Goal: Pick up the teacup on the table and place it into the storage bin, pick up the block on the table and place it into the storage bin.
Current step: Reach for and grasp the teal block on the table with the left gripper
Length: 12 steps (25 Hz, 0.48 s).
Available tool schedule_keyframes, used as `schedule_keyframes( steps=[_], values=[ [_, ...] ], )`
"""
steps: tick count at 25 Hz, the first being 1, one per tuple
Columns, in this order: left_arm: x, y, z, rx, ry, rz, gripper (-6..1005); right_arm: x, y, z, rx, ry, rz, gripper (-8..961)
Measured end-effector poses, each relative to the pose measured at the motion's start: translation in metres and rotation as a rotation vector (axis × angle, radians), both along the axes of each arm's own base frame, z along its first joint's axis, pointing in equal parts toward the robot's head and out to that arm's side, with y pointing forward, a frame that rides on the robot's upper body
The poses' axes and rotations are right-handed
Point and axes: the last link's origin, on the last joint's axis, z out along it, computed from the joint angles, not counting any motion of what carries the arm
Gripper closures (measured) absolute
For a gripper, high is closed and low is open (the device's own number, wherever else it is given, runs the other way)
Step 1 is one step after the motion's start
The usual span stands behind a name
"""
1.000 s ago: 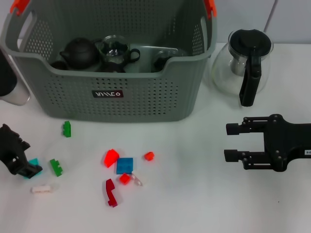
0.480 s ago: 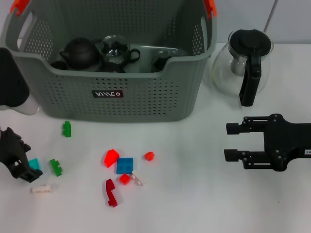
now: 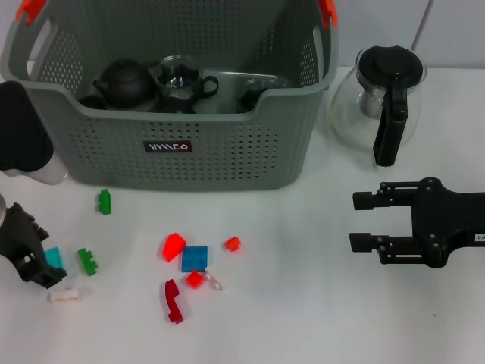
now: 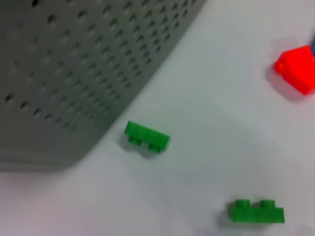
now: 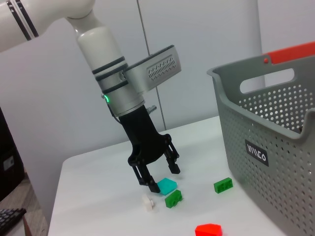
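My left gripper [image 3: 34,262] has come down a little closer to the table than it was a second ago, and my upper arm now fills more of the frame beside the storage bin [image 3: 170,144]. Nothing else has shifted; my right gripper [image 3: 362,222] sits parked at the right middle exactly as before, jaws spread and empty.

My left fingers [image 5: 173,167] are parted and hold nothing, straddling the teal block [image 5: 167,185], which lies on the table just beside a green brick [image 3: 87,261] and a small white piece [image 3: 64,295].

The table [image 3: 303,303] is plain, smooth white; in the right wrist view pale grey wall panels stand behind it.

The bin, at upper centre, is grey plastic with rows of round holes, orange clips on its handles and a black label on the front. Inside it lie a dark round teapot [image 3: 125,82] and a clear glass teacup [image 3: 179,76]. A glass pot [image 3: 379,95] with black lid and handle stands at upper right. At lower centre are scattered a red wedge [image 3: 173,246], a blue square tile [image 3: 195,258] and a dark red curved piece [image 3: 173,300].
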Motion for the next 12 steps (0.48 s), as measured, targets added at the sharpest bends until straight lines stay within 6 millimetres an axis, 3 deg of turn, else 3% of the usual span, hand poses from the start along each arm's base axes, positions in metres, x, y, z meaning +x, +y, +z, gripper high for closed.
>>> schedule_keyframes(
  steps=[12],
  values=[
    [-0.0056,0.0044,-0.003,0.017,0.022,0.02,294,0.0034,-0.0029,0.0003,0.001,0.002,-0.011,265]
  ],
)
